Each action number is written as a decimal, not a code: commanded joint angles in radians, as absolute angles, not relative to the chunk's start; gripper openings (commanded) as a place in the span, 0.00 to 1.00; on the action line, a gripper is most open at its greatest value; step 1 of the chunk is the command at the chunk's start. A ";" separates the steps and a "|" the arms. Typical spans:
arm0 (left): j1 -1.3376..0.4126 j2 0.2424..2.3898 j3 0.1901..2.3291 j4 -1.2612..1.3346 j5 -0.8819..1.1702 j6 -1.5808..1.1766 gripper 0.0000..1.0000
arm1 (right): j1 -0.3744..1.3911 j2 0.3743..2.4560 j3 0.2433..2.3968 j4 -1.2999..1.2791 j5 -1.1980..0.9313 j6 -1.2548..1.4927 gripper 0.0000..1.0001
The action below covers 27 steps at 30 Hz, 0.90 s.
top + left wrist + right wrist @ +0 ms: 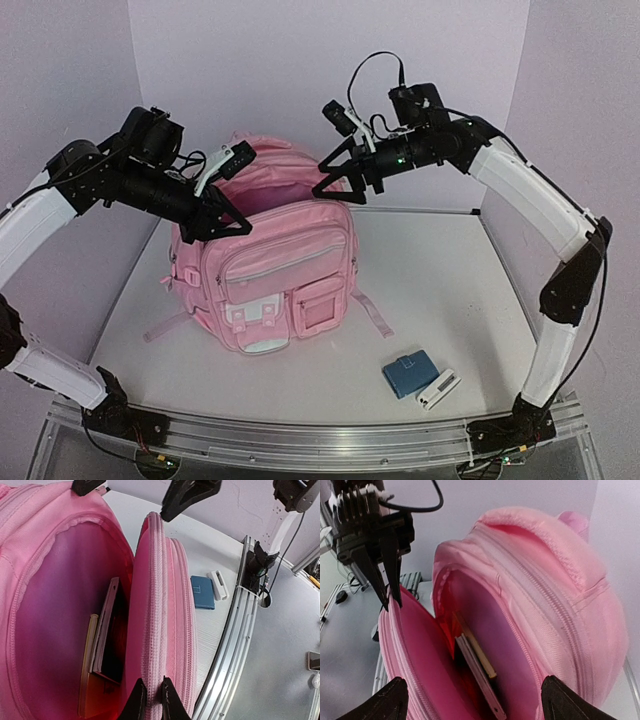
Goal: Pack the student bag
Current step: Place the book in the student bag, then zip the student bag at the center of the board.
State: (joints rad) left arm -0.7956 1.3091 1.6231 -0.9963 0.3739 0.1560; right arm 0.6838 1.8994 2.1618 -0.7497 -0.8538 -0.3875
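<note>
The large light-pink fabric backpack stands upright on the white desk, left of centre, pockets towards the arm bases and main compartment unzipped. The left tool is pressed together on the zipped rim of the front panel, pinching it and drawing it away from the back wall so the mouth gapes. The right tool hangs just above that mouth with its jaws spread wide and nothing between them.

Inside, a few thin flat books stand on edge against the back wall. A small blue rectangular case and a little white oblong thing lie touching each other on the desk to the right, well apart from the bag.

The fabric looks soft and limp; the panel would likely flop shut if let go. The stitched zip rim is the firmest place to take hold, as it is thin enough to pinch and unlikely to slide. The bag looks light enough to tip or drag under a hard pull. The blue case looks flat and low; gripping it across its short sides seems safest.
</note>
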 commanded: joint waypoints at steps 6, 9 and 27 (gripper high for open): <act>-0.793 1.193 1.517 -0.844 0.194 0.132 0.02 | 0.686 1.524 1.760 -0.255 -0.286 0.080 0.98; -0.793 1.199 1.524 -0.851 0.181 0.125 0.08 | 0.686 1.445 1.600 -0.197 -0.202 0.179 0.98; -0.792 1.280 1.789 -0.867 0.204 -0.047 0.83 | 0.687 1.359 0.953 0.127 -0.438 0.281 0.65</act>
